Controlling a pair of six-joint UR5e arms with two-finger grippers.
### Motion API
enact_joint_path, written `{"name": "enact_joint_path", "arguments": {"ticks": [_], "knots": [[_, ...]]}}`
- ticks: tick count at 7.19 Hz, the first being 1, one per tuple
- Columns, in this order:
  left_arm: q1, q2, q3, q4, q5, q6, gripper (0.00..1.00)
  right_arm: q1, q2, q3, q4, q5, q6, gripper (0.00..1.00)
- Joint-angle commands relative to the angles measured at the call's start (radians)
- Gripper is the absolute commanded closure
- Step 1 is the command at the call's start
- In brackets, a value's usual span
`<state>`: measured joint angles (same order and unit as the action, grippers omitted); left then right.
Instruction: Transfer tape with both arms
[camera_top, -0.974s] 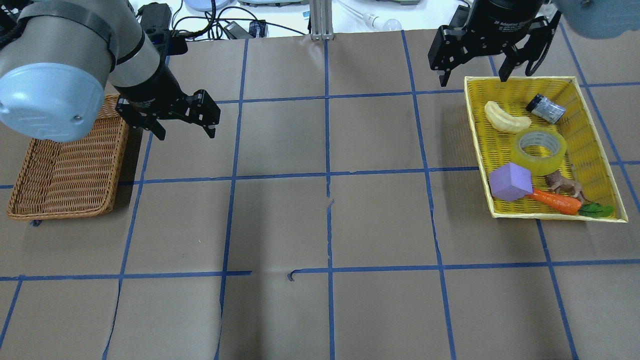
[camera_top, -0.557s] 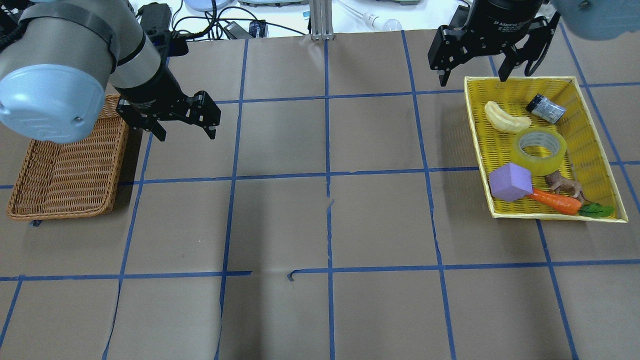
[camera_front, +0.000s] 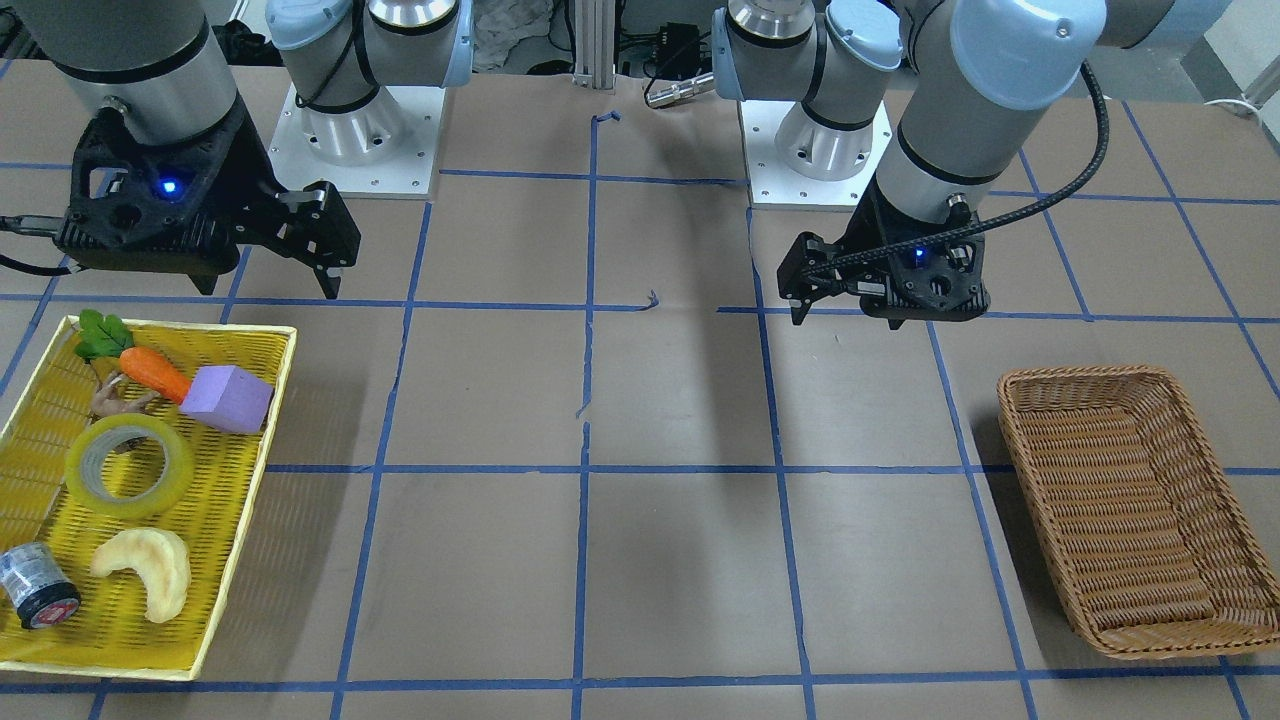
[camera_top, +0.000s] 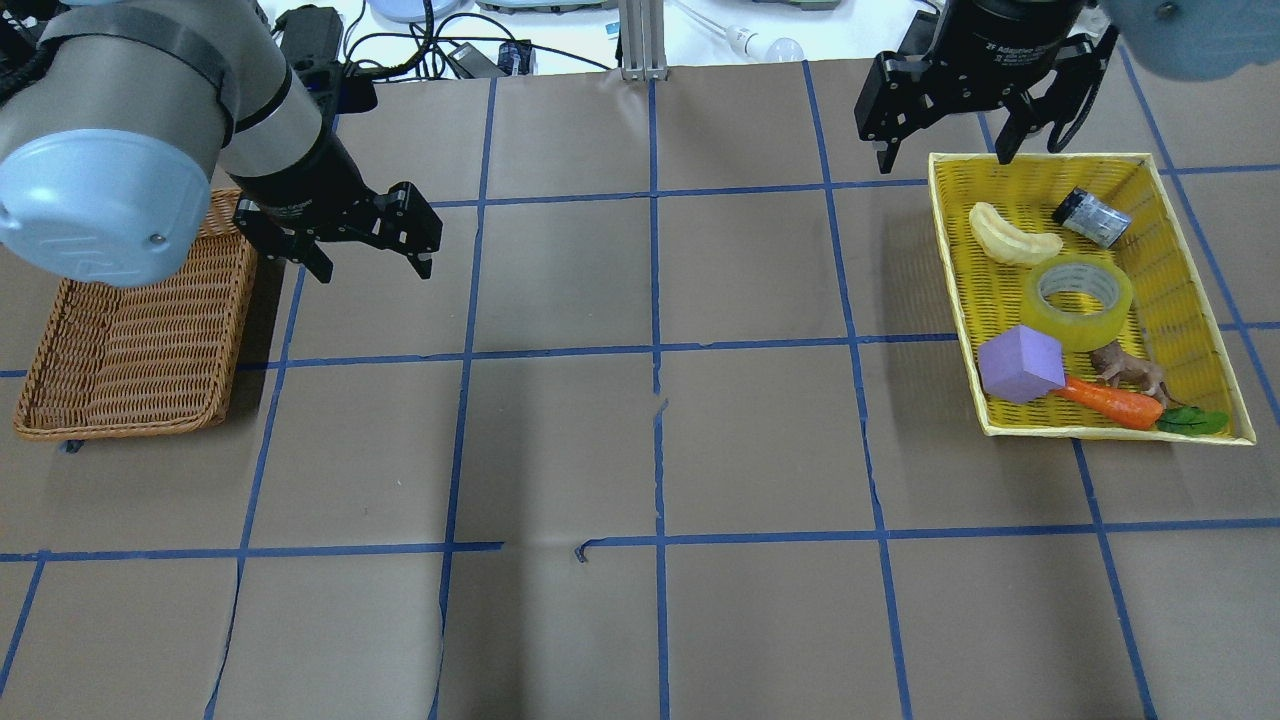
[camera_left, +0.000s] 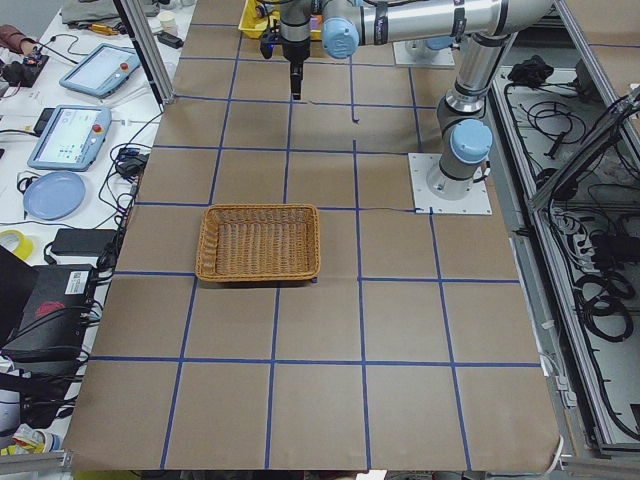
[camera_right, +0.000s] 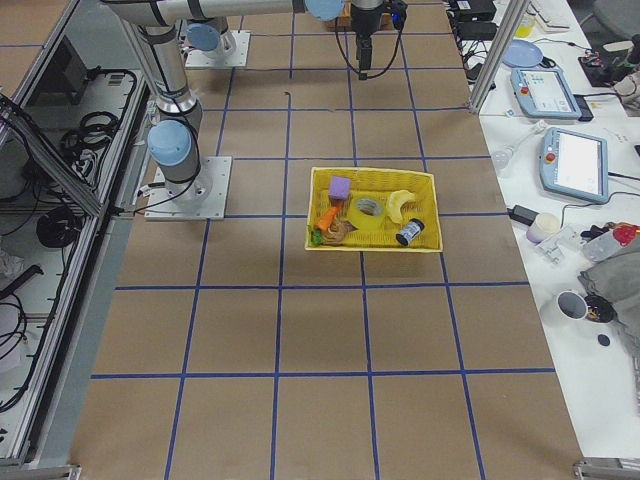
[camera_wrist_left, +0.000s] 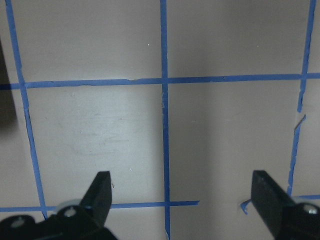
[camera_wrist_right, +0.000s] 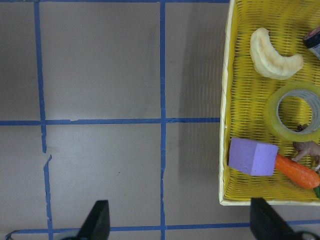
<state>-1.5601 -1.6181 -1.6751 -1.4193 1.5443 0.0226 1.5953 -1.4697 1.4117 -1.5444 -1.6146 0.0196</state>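
Observation:
The tape (camera_top: 1078, 302), a translucent yellow roll with a grey core, lies flat in the yellow tray (camera_top: 1170, 230) at the table's right. It also shows in the front view (camera_front: 130, 467) and the right wrist view (camera_wrist_right: 295, 112). My right gripper (camera_top: 943, 150) is open and empty, raised over the tray's far-left corner and apart from the tape. In the right wrist view, the right gripper (camera_wrist_right: 181, 225) looks down beside the tray. My left gripper (camera_top: 373, 268) is open and empty above bare table, right of the wicker basket (camera_top: 130, 340).
The tray also holds a pale banana-shaped piece (camera_top: 1010, 238), a small silver cylinder (camera_top: 1092, 216), a purple block (camera_top: 1020, 362), a carrot (camera_top: 1110, 400) and a brown toy animal (camera_top: 1130, 368). The brown paper table has blue tape grid lines.
Both arms have barely shifted. Nothing was taken hold of or let go, and the tape has not moved.

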Motion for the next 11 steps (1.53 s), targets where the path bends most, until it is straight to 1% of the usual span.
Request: {"name": "enact_joint_path", "arguments": {"ticks": [1, 7, 9, 11], "knots": [[0.000, 0.000, 0.000, -0.006, 0.000, 0.000, 0.00, 0.000, 0.000, 0.001, 0.003, -0.001, -0.001, 0.00], [0.000, 0.000, 0.000, -0.012, 0.002, 0.000, 0.00, -0.014, 0.014, -0.008, 0.010, -0.005, -0.018, 0.00], [0.000, 0.000, 0.000, -0.012, 0.002, -0.001, 0.00, -0.018, 0.014, -0.014, 0.039, -0.013, -0.018, 0.00], [0.000, 0.000, 0.000, -0.012, 0.000, 0.000, 0.00, -0.023, 0.018, -0.013, 0.040, -0.016, -0.018, 0.00]]}}
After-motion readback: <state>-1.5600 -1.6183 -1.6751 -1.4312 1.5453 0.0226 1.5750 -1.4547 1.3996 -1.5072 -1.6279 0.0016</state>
